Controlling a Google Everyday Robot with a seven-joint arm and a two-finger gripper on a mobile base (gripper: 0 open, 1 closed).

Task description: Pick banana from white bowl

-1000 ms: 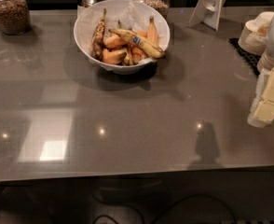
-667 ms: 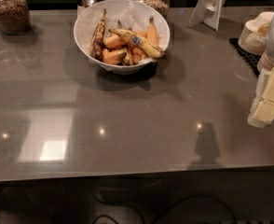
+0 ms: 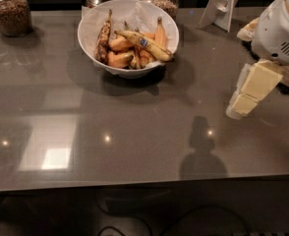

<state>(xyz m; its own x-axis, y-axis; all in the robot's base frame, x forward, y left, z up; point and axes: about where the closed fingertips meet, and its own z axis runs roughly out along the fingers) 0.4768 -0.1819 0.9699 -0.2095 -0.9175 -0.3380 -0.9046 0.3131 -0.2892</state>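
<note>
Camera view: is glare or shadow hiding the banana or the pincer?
Camera view: no. The banana in the white bowl is clearly lit; glare patches sit on the near table; the pincer hangs at the right edge, with a shadow beside it.

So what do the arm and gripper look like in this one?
The gripper, at the right edge above the table, is pale cream, blocky flat-faced segments. Behind it the arm is a rounded white housing with a slotted vent and small dark dots. No cables show.

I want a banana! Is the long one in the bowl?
In. The banana lies atop others inside the bowl. The claw hangs far right.
</note>
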